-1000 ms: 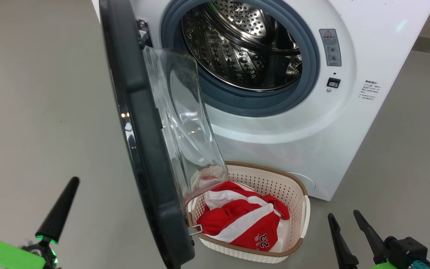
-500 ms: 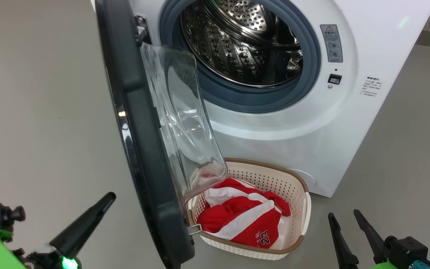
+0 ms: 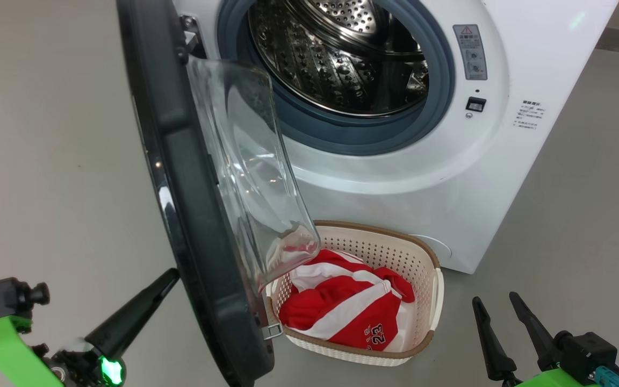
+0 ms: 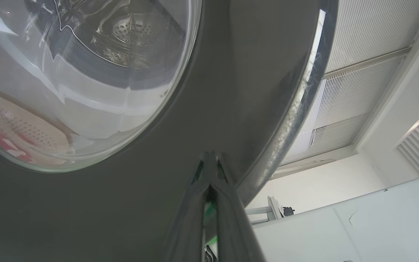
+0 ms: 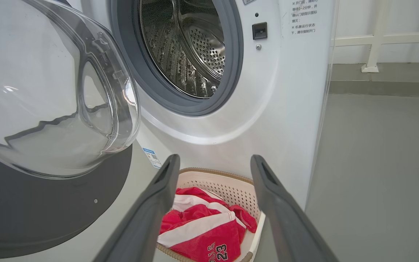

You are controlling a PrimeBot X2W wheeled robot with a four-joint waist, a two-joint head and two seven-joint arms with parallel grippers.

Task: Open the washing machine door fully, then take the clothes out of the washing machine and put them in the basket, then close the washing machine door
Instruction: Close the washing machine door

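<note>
Left gripper clenched, empty, slanted up, tip at black outer rim of open washing machine door. Right gripper released, low, fingers pointed forward. Clothes lay in basket.

Left gripper swings in from lower left; I now see its tip at washing machine door rim.

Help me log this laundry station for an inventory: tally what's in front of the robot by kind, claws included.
Washing machine: 1
Washing machine door: 1
Basket: 1
Heap of red-and-white clothes: 1 (separate pieces can't be counted)
Claws: 2, left claw shut, right claw open
Total: 6
</note>
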